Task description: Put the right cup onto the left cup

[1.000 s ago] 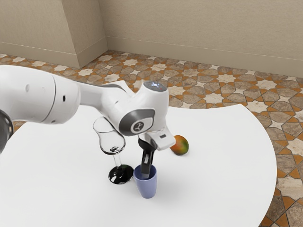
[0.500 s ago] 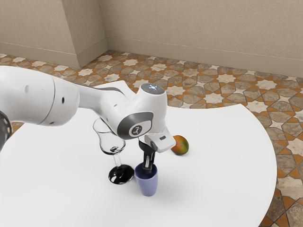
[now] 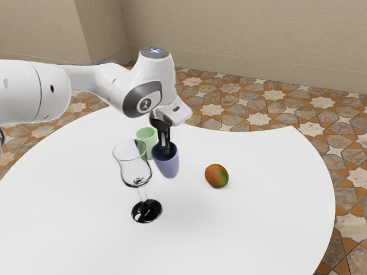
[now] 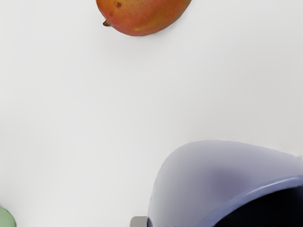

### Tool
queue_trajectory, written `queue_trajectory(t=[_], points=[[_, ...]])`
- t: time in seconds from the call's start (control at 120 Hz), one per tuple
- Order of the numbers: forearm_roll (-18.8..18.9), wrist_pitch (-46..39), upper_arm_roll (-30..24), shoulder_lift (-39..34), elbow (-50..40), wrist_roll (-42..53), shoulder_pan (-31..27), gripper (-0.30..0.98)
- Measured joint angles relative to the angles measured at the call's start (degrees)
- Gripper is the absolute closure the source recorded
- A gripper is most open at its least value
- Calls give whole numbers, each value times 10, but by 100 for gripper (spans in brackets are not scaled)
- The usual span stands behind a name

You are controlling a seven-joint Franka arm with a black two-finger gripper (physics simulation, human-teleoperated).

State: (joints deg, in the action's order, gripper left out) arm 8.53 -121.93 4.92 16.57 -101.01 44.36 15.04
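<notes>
Gripper (image 3: pixel 164 150) pinches the smooth, tapered blue cup (image 3: pixel 168 167) above the tabletop (image 3: pixel 258 217).

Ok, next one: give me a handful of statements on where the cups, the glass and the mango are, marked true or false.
1. The gripper is holding the blue cup. True.
2. The green cup, the glass and the mango are all on the table. True.
3. The blue cup is inside the green cup. False: the two cups are apart.
4. The glass is lying on its side. False: it stands upright on its dark base.
5. The held cup is tilted. True.
</notes>
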Motion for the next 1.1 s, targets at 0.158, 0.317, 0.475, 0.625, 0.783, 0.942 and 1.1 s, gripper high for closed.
queue_trajectory(t=[0.158, 0.317, 0.475, 0.625, 0.783, 0.942, 1.1], points=[[3, 26, 5, -8, 26, 3, -42, 79], [2, 48, 42, 18, 81, 18, -73, 79], [-3, 64, 88, 77, 161, 54, -82, 79], [-2, 70, 97, 114, 216, 97, -83, 79], [-1, 70, 97, 151, 251, 140, -82, 79], [-1, 65, 93, 188, 302, 184, -82, 79], [-1, 60, 90, 221, 353, 228, -82, 79]])
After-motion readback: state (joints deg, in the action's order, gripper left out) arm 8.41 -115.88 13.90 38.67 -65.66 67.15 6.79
